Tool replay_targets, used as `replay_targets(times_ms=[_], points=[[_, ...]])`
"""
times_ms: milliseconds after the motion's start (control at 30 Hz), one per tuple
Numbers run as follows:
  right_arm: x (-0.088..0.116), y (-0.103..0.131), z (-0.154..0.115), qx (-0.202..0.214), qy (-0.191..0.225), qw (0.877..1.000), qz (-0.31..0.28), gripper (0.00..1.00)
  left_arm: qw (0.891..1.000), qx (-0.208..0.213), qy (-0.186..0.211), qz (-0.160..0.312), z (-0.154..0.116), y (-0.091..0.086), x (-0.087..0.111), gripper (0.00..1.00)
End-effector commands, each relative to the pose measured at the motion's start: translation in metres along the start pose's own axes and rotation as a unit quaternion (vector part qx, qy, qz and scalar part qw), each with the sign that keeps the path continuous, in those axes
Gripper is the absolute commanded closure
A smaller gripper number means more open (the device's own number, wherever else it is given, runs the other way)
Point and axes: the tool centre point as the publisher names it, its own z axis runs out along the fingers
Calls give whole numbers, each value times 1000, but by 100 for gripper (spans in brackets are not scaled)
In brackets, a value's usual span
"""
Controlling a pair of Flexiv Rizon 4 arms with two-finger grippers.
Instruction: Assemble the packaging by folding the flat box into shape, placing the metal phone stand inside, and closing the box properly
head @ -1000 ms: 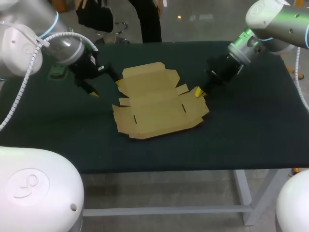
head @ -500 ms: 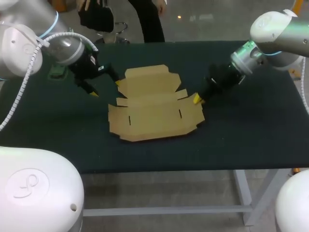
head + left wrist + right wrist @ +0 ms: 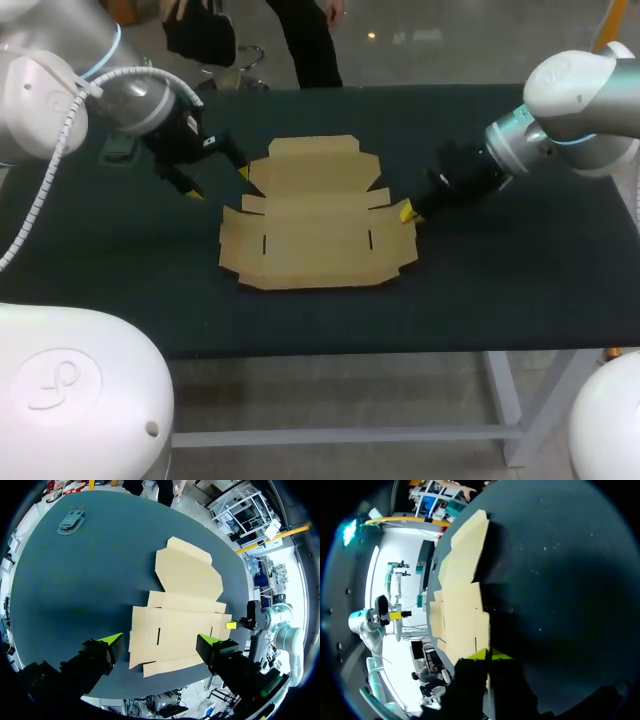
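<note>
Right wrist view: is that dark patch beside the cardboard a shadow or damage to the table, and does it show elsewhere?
Right wrist view: likely shadow, a soft dark band on the table along the flat box, up from the right hand; head view: similar dimming under that hand, no tear visible; left wrist view: another soft shadow ahead of the left hand.

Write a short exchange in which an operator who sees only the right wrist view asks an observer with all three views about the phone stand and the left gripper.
Operator: I see mostly cardboard. Where is the phone stand?
Observer: The metal phone stand lies on the table, on the left arm's side, well apart from the flat box.
Operator: Is the left gripper holding anything?
Observer: No. The left gripper is open, its fingers spread wide, by the box's left side and holding nothing.
</note>
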Motion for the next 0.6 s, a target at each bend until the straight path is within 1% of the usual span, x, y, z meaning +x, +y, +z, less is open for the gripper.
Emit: replay_targets(times_ms=[33, 267, 600], points=[[0, -4, -1, -5, 5, 1000, -2, 100, 1000, 0, -3, 0, -1, 0, 1, 0], [-1, -4, 0, 14, 20, 1000, -4, 100, 1000, 0, -3, 0, -1, 0, 1, 0], [-3, -5, 2, 32, 29, 999, -7, 100, 1000, 0, -3, 0, -1, 0, 1, 0]])
